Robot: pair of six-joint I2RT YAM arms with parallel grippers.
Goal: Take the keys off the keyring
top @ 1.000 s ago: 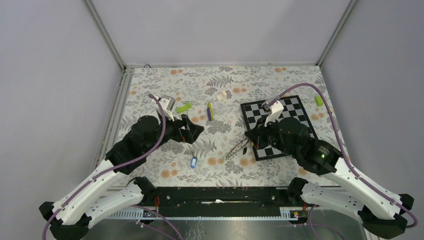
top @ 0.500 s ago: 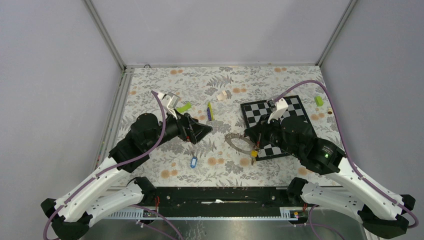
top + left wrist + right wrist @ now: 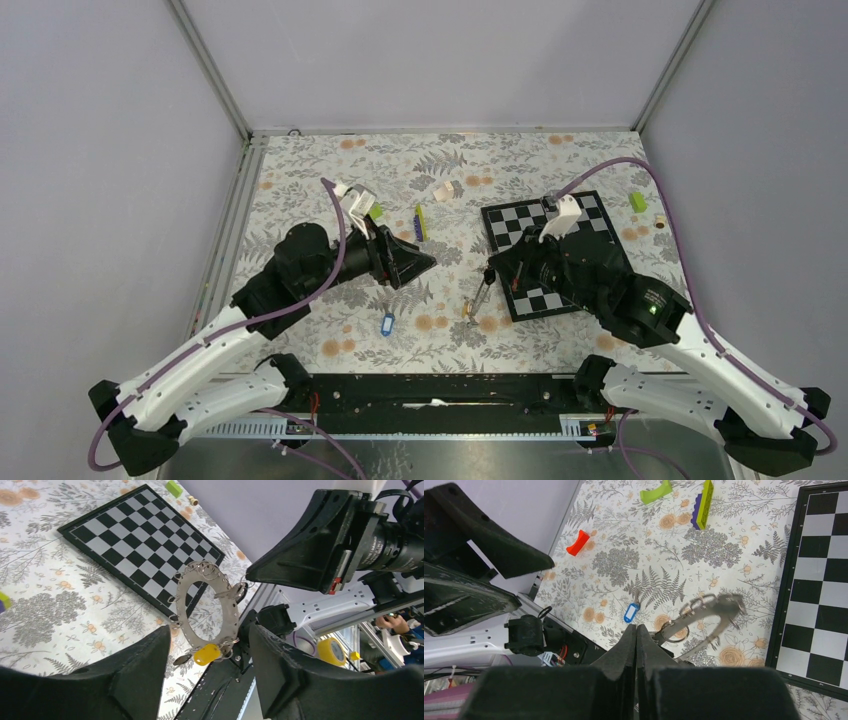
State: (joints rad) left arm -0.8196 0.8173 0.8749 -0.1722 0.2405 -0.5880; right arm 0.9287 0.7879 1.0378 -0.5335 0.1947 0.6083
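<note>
The keyring (image 3: 181, 604), a yellow key (image 3: 206, 654) dangling from its low end, hangs upright above the flowered table (image 3: 300, 190), pinched in the closed right gripper (image 3: 636, 630), its flat face turned to the wide-apart left gripper (image 3: 428, 262) just beside it, with the chessboard (image 3: 590, 215) behind.

Floral table (image 3: 320, 160) with chessboard (image 3: 520, 225), blue key (image 3: 387, 323)
</note>
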